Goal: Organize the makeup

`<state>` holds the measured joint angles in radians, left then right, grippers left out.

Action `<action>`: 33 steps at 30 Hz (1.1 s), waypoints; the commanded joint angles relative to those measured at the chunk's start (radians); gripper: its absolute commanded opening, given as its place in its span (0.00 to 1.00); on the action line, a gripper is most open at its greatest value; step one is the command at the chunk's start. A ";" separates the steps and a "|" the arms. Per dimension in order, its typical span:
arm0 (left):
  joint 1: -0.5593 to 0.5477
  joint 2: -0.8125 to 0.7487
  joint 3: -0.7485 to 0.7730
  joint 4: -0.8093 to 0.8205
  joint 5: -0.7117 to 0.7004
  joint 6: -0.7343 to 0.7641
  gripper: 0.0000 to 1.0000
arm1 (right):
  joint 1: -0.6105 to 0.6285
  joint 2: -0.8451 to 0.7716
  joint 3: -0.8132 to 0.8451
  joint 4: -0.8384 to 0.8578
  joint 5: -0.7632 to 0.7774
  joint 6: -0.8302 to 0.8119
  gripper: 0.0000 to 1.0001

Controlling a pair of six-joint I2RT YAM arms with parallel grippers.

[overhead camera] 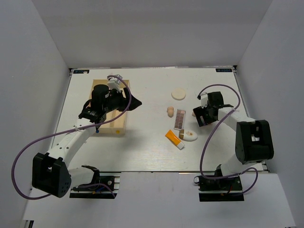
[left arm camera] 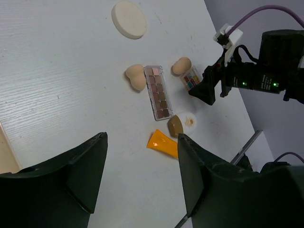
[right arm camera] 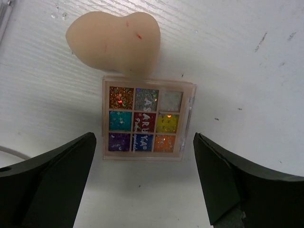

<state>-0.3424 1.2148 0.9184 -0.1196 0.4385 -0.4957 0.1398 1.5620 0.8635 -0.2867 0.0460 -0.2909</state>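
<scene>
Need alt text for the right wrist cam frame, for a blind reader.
A square eyeshadow palette with nine glittery coloured pans lies flat on the white table, framed between the fingers of the open right gripper. A beige sponge sits against its far edge.

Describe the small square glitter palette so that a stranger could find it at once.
On the white table, look under the right arm's end effector: there lies a small square clear-cased palette. A beige egg-shaped sponge rests against one edge. Unlike the long rectangular palette of brown shades nearby, it holds nine glittery pans of many colours.
</scene>
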 commanded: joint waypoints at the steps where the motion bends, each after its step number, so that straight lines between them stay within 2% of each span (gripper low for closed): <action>1: -0.004 -0.012 -0.013 0.014 0.019 0.002 0.71 | 0.003 0.046 0.060 -0.014 0.003 0.012 0.89; 11: -0.004 -0.003 -0.016 0.015 0.016 0.003 0.71 | -0.003 0.107 0.062 -0.019 0.000 0.006 0.88; 14: -0.013 -0.011 -0.019 0.014 0.008 0.006 0.71 | -0.003 0.115 0.052 -0.031 -0.032 0.007 0.81; 15: -0.014 -0.009 -0.021 0.015 0.008 0.006 0.71 | -0.005 0.116 0.052 -0.035 -0.035 0.009 0.75; 20: -0.014 -0.026 -0.029 0.015 -0.004 0.008 0.71 | -0.012 0.112 0.049 -0.075 -0.124 0.007 0.57; 21: -0.014 -0.026 -0.029 0.017 -0.004 0.008 0.71 | -0.012 0.099 0.049 -0.081 -0.141 0.009 0.48; 26: -0.014 -0.044 -0.029 0.014 -0.014 0.011 0.71 | -0.006 0.009 0.060 -0.133 -0.235 0.013 0.27; 30: -0.014 -0.096 -0.029 0.014 -0.024 0.016 0.71 | 0.029 -0.140 0.098 -0.178 -0.348 -0.002 0.17; 33: -0.014 -0.167 -0.038 0.029 -0.038 0.023 0.71 | 0.090 -0.186 0.184 -0.233 -0.399 -0.013 0.16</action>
<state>-0.3511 1.1465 0.8902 -0.1192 0.4198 -0.4900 0.1802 1.4357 0.9485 -0.4664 -0.2337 -0.2935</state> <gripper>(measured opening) 0.708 0.760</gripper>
